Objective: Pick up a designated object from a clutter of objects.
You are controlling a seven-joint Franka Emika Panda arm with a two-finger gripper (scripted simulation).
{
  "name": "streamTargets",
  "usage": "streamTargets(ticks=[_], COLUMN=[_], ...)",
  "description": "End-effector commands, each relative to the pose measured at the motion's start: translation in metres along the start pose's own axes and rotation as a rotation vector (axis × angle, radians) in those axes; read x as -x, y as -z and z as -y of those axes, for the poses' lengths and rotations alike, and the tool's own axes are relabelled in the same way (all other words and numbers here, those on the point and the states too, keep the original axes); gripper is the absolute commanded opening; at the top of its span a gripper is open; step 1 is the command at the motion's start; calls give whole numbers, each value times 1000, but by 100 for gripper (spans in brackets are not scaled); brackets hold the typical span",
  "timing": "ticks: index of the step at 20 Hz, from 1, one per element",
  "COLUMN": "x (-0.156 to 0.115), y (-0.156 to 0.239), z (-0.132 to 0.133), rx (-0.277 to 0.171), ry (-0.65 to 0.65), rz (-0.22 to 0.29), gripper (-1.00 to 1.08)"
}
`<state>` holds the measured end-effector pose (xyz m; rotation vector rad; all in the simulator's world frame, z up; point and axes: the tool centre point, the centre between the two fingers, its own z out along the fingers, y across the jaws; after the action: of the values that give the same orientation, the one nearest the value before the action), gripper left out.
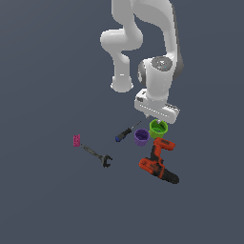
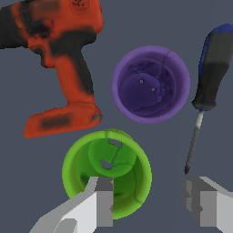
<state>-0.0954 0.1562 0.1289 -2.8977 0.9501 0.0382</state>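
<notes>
Lime-green cup point(image 2: 107, 177) sits right under my tool point(image 2: 148, 205), whose spread, empty jaws straddle one side of its thick rim; it looks light, stiff and slick, so I'd pinch that wall

Exterior view: high, set back, angled down on arm and whole clutter on dark surface point(image 1: 43, 200); items small in frame. Wrist view: mounted above hand point(image 2: 148, 205), looks straight down, very close, fingers point(image 2: 98, 205) at frame edge. Shared: green cup point(image 1: 158, 128) point(image 2: 107, 175), purple cup point(image 1: 141, 137) point(image 2: 150, 84), drill point(image 1: 158, 162) point(image 2: 59, 59), screwdriver point(image 1: 126, 133) point(image 2: 207, 86).
</notes>
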Motion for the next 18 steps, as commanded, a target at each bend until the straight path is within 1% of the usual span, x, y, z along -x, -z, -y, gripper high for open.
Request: streamTargets(ticks=[1,9,18], x=[9,27,29], y=[-9,-25,-30], z=[-3,-9,-10], rx=[-1,0,1], ry=[-40,-110,-115], rz=[1,4,4], gripper=[28,28,28])
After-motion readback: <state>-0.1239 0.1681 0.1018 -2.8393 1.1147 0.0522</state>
